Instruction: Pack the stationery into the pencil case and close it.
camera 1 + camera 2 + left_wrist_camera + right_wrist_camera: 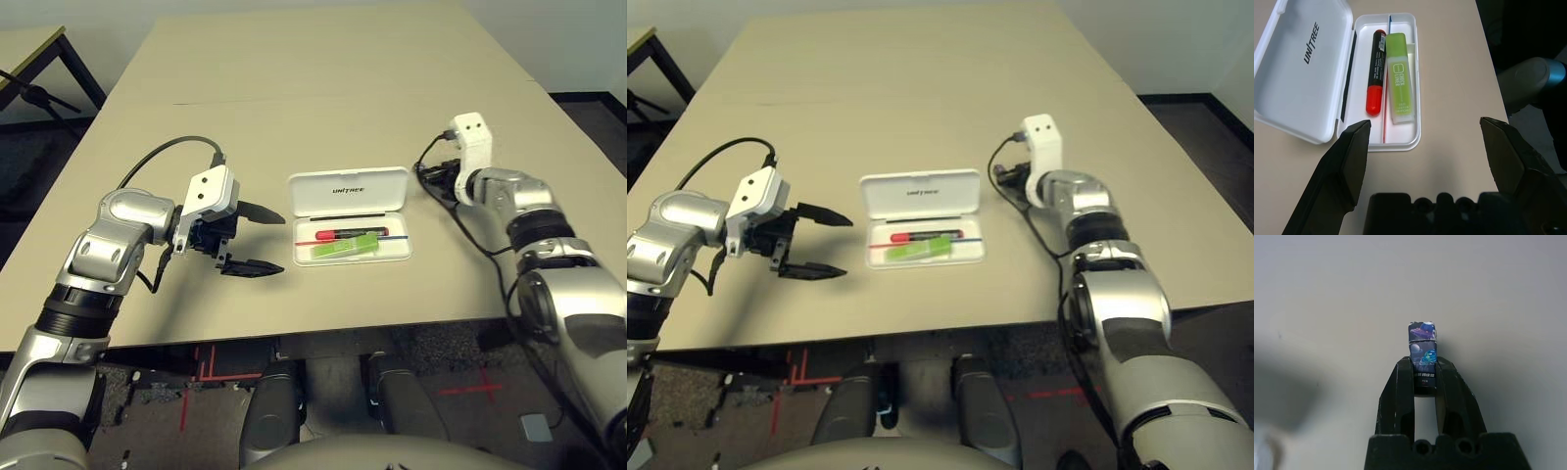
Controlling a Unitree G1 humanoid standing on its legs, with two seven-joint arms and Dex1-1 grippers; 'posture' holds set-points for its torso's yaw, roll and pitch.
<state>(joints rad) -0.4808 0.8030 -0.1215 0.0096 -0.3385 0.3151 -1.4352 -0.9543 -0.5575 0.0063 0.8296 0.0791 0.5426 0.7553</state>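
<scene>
The white pencil case (348,191) lies open in the middle of the table, its lid flat behind the tray. In the tray lie a black marker with a red cap (1375,73) and a light-green flat stick (1399,78), side by side. My left gripper (279,241) hovers just left of the case, open, with nothing between its fingers. Right of the case's far corner is my right arm (500,191). In the right wrist view my right gripper (1422,363) is shut on a tiny dark purple piece (1422,345) with space pictures, close over the table.
The tan table (294,98) stretches far behind the case. Its front edge runs just below both arms. A black cable (147,166) loops off my left wrist, another (485,245) trails from my right. A dark table leg (39,93) stands far left.
</scene>
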